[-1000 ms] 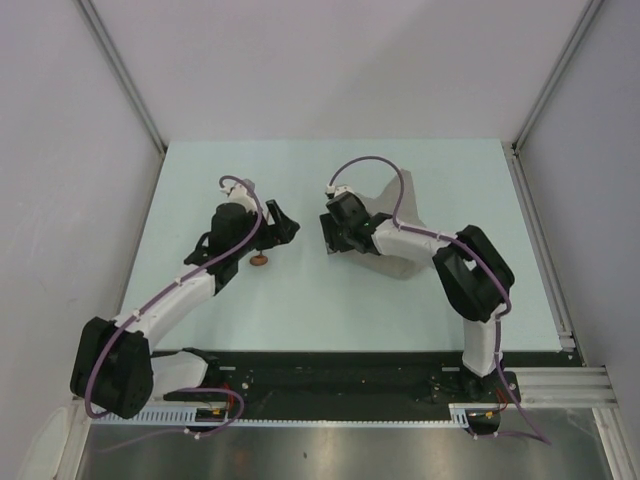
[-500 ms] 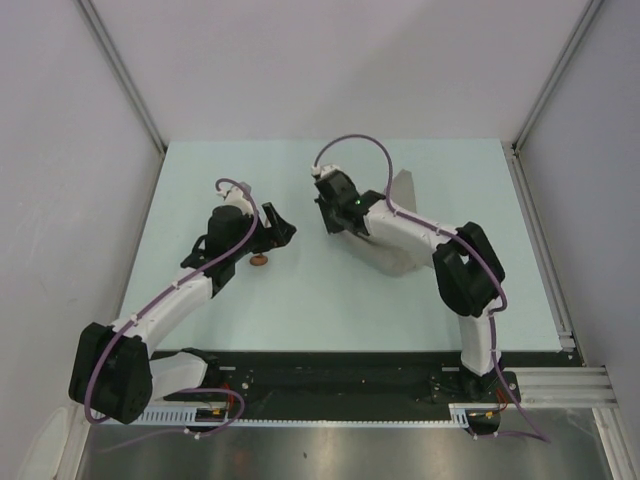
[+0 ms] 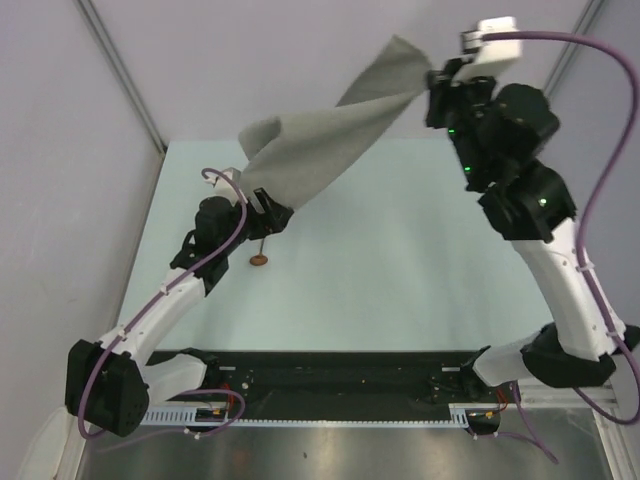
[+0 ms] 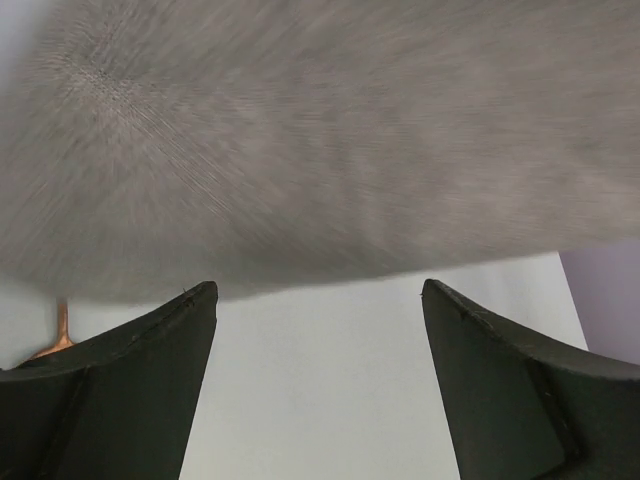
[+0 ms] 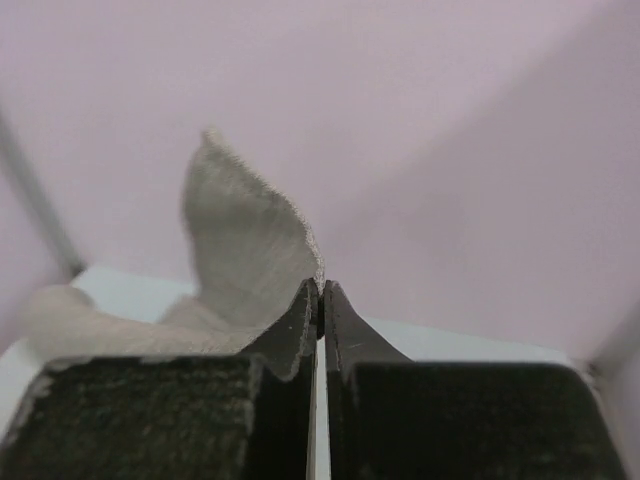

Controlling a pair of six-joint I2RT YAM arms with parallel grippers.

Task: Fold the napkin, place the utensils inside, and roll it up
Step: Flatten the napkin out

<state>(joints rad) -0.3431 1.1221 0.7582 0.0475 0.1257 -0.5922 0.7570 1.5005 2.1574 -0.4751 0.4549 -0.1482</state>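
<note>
Swinging up and back within the last half second, the right arm has lifted the napkin (image 3: 320, 150) off the surface (image 3: 420, 270), where it lay low under that arm a moment ago. It now hangs in the air as a slanted sheet, its top corner high near the back wall and its low end down by the left claw (image 3: 268, 212). We read this as a shake-out to open the cloth, so the fold has not begun, and the spoon (image 3: 258, 260) lies bare on the surface just beside the left claw. The right claw (image 5: 321, 295) is pressed together with only a hairline between its fingers, and a corner of the napkin is pinched there. The left claw stands wide with nothing between its fingers; the blurred cloth sweeps past beyond its tips, and we cannot tell whether it touches them.
</note>
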